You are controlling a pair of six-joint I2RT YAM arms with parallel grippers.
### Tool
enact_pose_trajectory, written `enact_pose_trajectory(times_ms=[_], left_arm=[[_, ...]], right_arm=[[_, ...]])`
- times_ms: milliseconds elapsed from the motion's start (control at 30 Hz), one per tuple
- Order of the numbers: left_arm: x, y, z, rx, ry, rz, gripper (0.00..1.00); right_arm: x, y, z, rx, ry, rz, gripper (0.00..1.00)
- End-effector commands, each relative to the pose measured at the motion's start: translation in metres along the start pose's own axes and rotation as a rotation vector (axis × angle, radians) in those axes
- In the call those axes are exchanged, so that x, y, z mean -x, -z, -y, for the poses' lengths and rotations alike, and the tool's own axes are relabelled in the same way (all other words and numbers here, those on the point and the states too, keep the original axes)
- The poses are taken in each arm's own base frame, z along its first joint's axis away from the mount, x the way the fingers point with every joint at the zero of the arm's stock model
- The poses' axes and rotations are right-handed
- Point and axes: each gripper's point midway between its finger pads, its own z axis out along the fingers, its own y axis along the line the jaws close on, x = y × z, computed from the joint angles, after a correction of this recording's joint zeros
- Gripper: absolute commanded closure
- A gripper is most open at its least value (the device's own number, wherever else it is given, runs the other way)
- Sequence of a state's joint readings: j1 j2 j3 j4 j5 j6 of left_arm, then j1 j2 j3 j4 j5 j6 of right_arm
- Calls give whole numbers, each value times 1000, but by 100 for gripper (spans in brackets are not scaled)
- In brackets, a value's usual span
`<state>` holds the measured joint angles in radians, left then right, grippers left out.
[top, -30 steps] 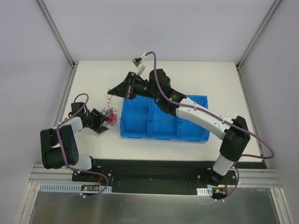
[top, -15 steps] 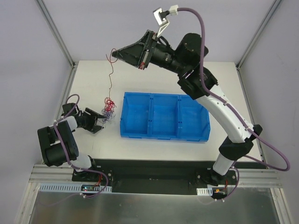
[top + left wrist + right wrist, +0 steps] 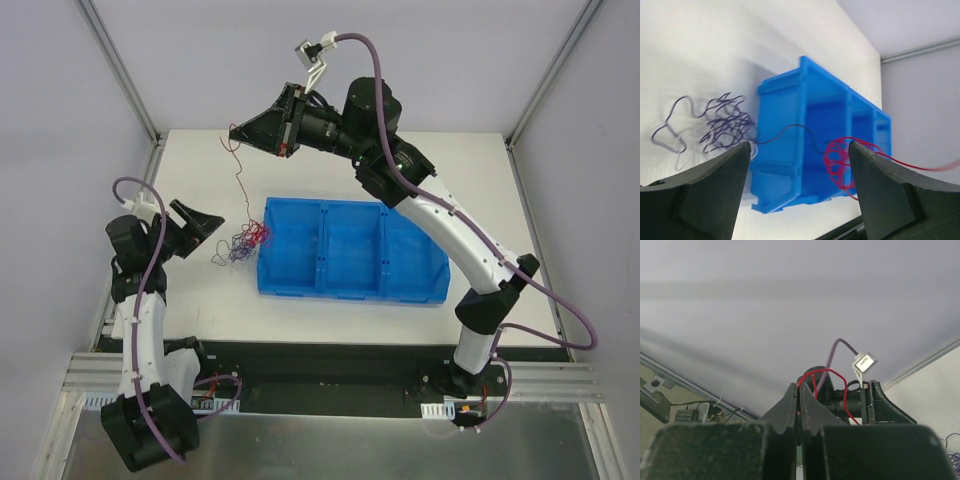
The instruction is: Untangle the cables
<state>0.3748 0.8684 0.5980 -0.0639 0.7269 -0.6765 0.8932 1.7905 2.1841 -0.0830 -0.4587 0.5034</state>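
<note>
Cables (image 3: 243, 243), curly red and purple wires, are clumped beside the blue plastic bin (image 3: 350, 285), the purple lying, the red hanging in the air; right gripper (image 3: 236, 131) is pinching a red strand (image 3: 240, 180) aloft, left gripper (image 3: 212, 222) is gaping empty. Recommend pinning clump, lifting slowly.

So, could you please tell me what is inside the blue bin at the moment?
All three compartments of the blue bin show bare floor. The cables clump just outside its left wall, red loops hanging near the rim. The right arm covers part of the right compartment.
</note>
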Motion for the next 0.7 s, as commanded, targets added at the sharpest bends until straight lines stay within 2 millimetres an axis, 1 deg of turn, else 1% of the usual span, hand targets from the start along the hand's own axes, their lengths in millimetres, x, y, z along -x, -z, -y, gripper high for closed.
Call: enact_pose_trajectory(times_ms=[0, 100, 233, 267, 300, 333, 400, 433, 467, 500, 533, 567, 600, 667], left_arm=[[1, 12, 52, -188, -215, 33, 19], [-8, 16, 73, -285, -282, 14, 15], [-22, 25, 92, -375, -366, -3, 14], [-25, 26, 94, -385, -380, -4, 14], [-26, 25, 96, -390, -389, -4, 14], [-28, 24, 97, -387, -388, -5, 14], [-23, 20, 97, -360, -391, 31, 12], [-18, 15, 96, -332, -390, 57, 6], [-7, 8, 90, -274, -390, 113, 1], [-1, 0, 83, -223, -377, 141, 1], [8, -10, 69, -145, -321, 171, 1], [16, -18, 60, -87, -269, 180, 1], [18, -29, 54, -61, -240, 154, 1], [20, -51, 52, -60, -174, 96, 1]], right_arm=[[22, -2, -19, 53, 19, 63, 99], [27, -7, -18, 54, 6, 84, 99], [34, -11, -14, 40, -12, 125, 100], [34, -12, -12, 34, -23, 127, 99], [39, -14, -16, 54, -27, 148, 99], [41, -15, -16, 61, -35, 157, 99], [43, -18, -20, 83, -64, 168, 99], [44, -20, -22, 93, -73, 175, 99], [44, -21, -25, 106, -86, 177, 99], [44, -23, -28, 118, -92, 181, 99], [46, -23, -33, 130, -97, 191, 99], [47, -25, -35, 137, -106, 195, 99], [48, -25, -41, 151, -108, 202, 99], [52, -25, -52, 183, -119, 217, 99]])
